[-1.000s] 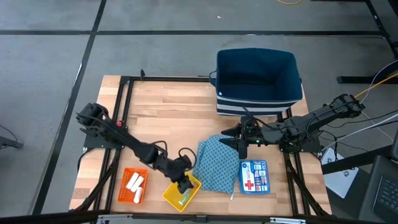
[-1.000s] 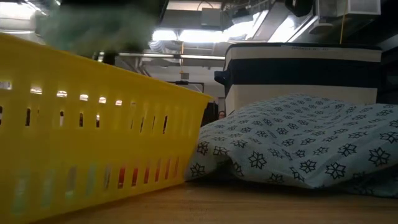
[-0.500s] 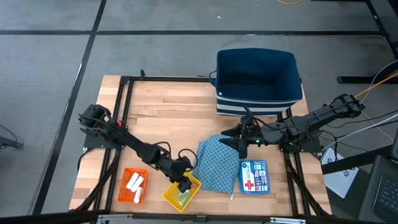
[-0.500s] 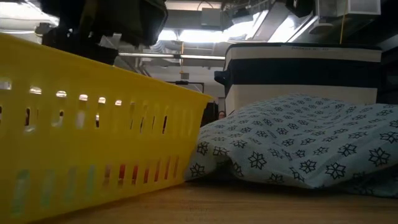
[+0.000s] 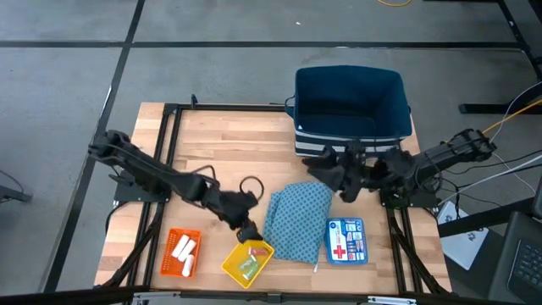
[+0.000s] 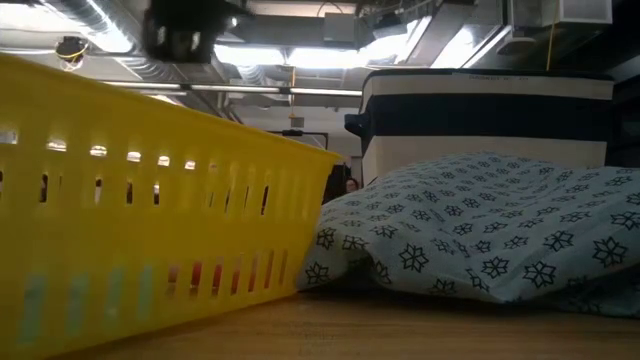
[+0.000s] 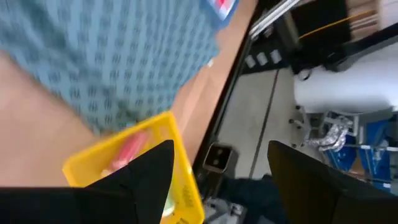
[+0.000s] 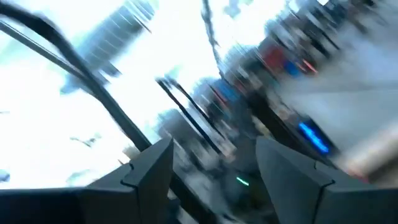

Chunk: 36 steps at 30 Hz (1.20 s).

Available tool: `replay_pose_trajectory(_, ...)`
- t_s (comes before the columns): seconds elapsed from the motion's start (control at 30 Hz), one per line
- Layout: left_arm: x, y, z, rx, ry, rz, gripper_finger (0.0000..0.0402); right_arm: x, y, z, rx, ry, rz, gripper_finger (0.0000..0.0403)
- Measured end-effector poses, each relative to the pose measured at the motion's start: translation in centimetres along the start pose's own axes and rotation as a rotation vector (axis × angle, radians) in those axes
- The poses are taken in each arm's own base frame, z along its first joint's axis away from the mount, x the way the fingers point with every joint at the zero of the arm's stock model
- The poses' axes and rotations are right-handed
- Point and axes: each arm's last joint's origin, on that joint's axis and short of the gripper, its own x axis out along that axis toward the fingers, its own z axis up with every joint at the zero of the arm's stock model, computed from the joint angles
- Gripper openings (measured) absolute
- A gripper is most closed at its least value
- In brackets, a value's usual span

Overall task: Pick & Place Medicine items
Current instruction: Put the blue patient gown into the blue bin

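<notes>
The left gripper (image 5: 247, 234) hangs just above the yellow basket (image 5: 248, 262), at the basket's far corner, its fingers (image 7: 146, 171) spread wide with nothing between them. In the basket lie medicine items (image 5: 249, 264): a pinkish-red stick (image 7: 129, 148) and a pale green piece beside it, both down on the basket floor. The basket sits at the near edge of the table (image 5: 220, 144), so there is little wood left on its near side, while a broad bare stretch opens beyond it toward the far edge. Just beside the basket, on the side away from the left arm's base, lies the blue patterned cloth (image 5: 296, 222), humped up and touching or nearly touching the basket wall, which closes off that side. Past the cloth lies a blue first-aid pouch (image 5: 345, 240). On the basket's other side, a little apart, sits an orange tray (image 5: 182, 252) holding white tubes (image 5: 184, 251). Well beyond the basket, at the far edge, stands the navy bin (image 5: 351, 106). The right gripper (image 5: 343, 176) is raised in front of that bin, above the cloth's far end; I cannot tell how its fingers stand.
</notes>
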Motion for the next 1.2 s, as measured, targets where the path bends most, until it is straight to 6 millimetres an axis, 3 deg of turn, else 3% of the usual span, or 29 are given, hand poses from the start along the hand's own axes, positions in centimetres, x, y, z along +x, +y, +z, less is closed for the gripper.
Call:
replay_pose_trajectory(0.1, -2.1, -0.6, 1.2, 0.044, -0.075, -0.035, 0.0256, 1.1, 0.4, 0.9, 0.034, -0.047, 0.069, 0.0231)
replay_pose_trajectory(0.2, -4.3, -0.9, 2.1, 0.100, -0.137, -0.047, 0.0255, 3.6, 0.6, 0.0, 0.066, 0.133, -0.023, 0.0227)
replay_pose_trajectory(0.4, -9.4, 0.1, 2.2, 0.140, -0.156, 0.078, 0.0255, 7.5, 0.5, -2.6, 0.037, 0.651, -0.522, 0.0214)
replay_pose_trajectory(0.53, -12.6, 0.5, 1.4, 0.181, -0.179, 0.139, 0.0255, 7.8, 0.6, -3.4, 0.007, 0.897, -0.847, 0.0222)
replay_pose_trajectory(0.67, -14.9, 0.7, 0.8, 0.227, -0.200, 0.154, 0.0255, 7.1, 0.2, -5.0, 0.049, 1.033, -1.152, 0.0248)
replay_pose_trajectory(0.87, -16.6, 1.0, 0.1, 0.297, -0.202, 0.184, 0.0255, 7.3, -1.4, -10.3, 0.171, 1.124, -1.374, 0.0309)
replay_pose_trajectory(1.07, -16.6, 1.3, -0.1, 0.350, -0.147, 0.193, 0.0255, 8.3, -4.5, -14.3, 0.228, 1.202, -1.491, 0.0366)
replay_pose_trajectory(1.2, -16.6, 1.4, -0.3, 0.358, -0.113, 0.186, 0.0255, 8.6, -6.7, -16.7, 0.269, 1.360, -1.514, 0.0387)
